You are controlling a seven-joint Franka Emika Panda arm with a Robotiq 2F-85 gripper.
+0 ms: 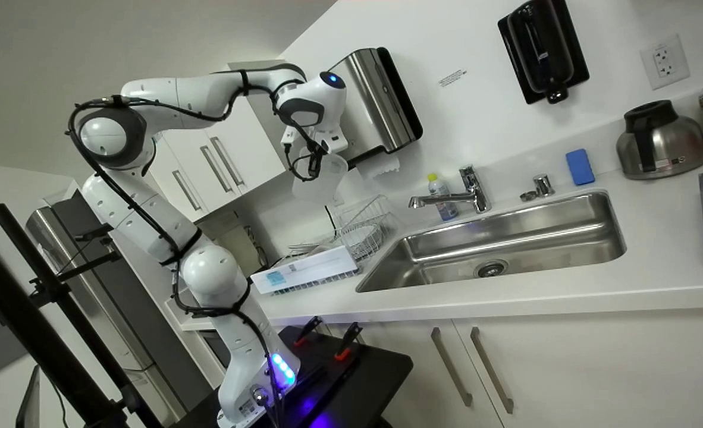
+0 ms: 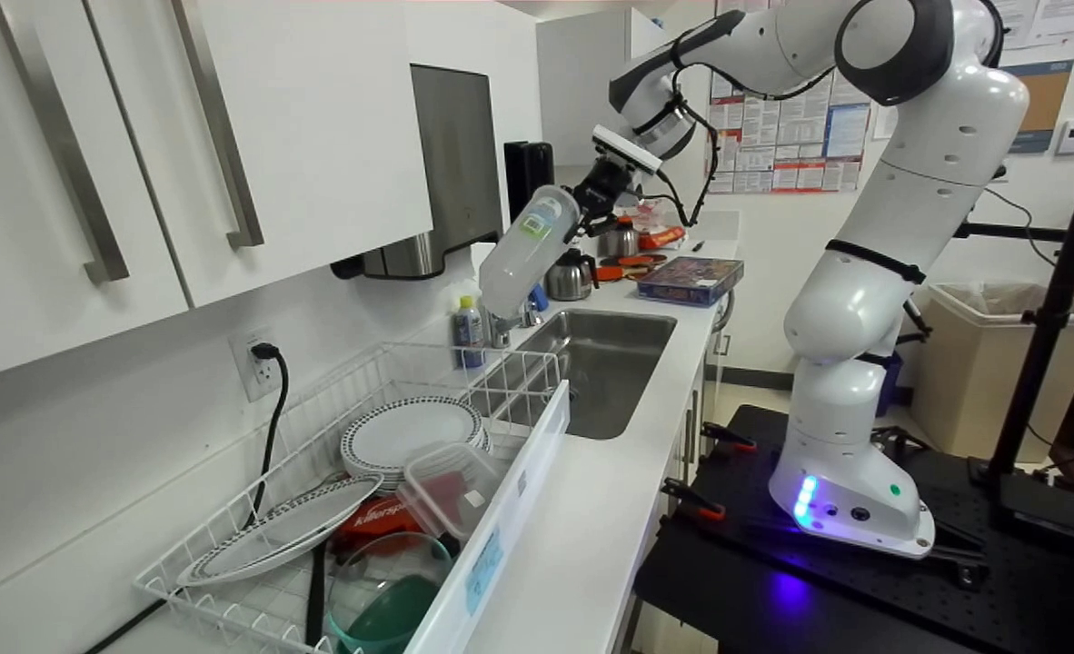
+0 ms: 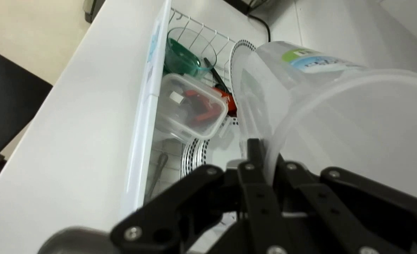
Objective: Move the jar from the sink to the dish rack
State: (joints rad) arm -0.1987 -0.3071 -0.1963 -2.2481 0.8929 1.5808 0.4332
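- In mid-air, higher than the dish rack (image 2: 523, 481), the jar (image 2: 528, 250) hangs tilted, clear of the sink (image 2: 614, 363); lifting out appears complete.
- Pincer (image 3: 267, 155): closed on the jar's wall at its rim.
- Judged left: lowering into the dish rack, then release.

Shows milky white on the jar (image 2: 521, 259), green and blue on its label (image 2: 535, 222). Shows black dots edging the white plates (image 2: 410, 432).
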